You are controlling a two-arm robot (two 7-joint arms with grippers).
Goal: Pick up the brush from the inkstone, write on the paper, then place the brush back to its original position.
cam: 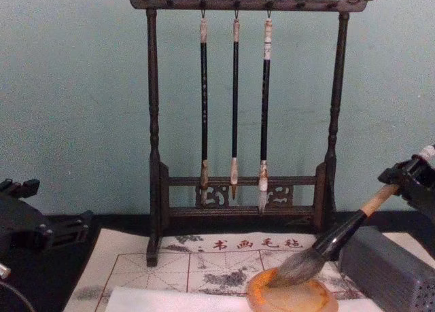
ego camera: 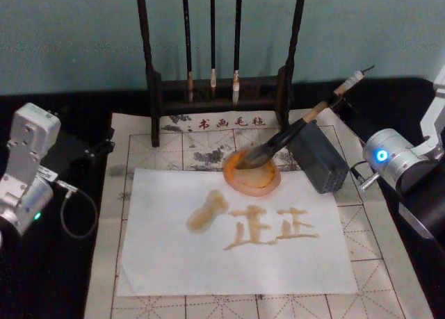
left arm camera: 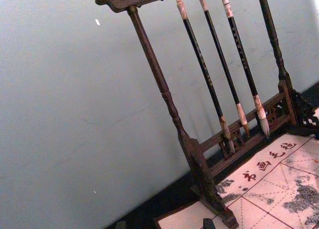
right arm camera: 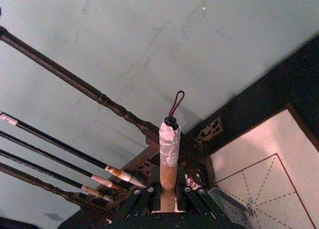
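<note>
Head view shows the right arm reaching in from the right edge, its pincer (ego camera: 345, 96) clamped on the upper tan handle of the brush (ego camera: 292, 134). From the pincer the brush slants down and away to the left, its bristle tuft resting in the inkstone (ego camera: 252, 172), while its shaft crosses the grey block (ego camera: 318, 156) just below the pincer. In front of the inkstone lies the paper (ego camera: 236, 235), marked with tan strokes. Left arm sits parked at the far left, well apart; its pincer is open.
</note>
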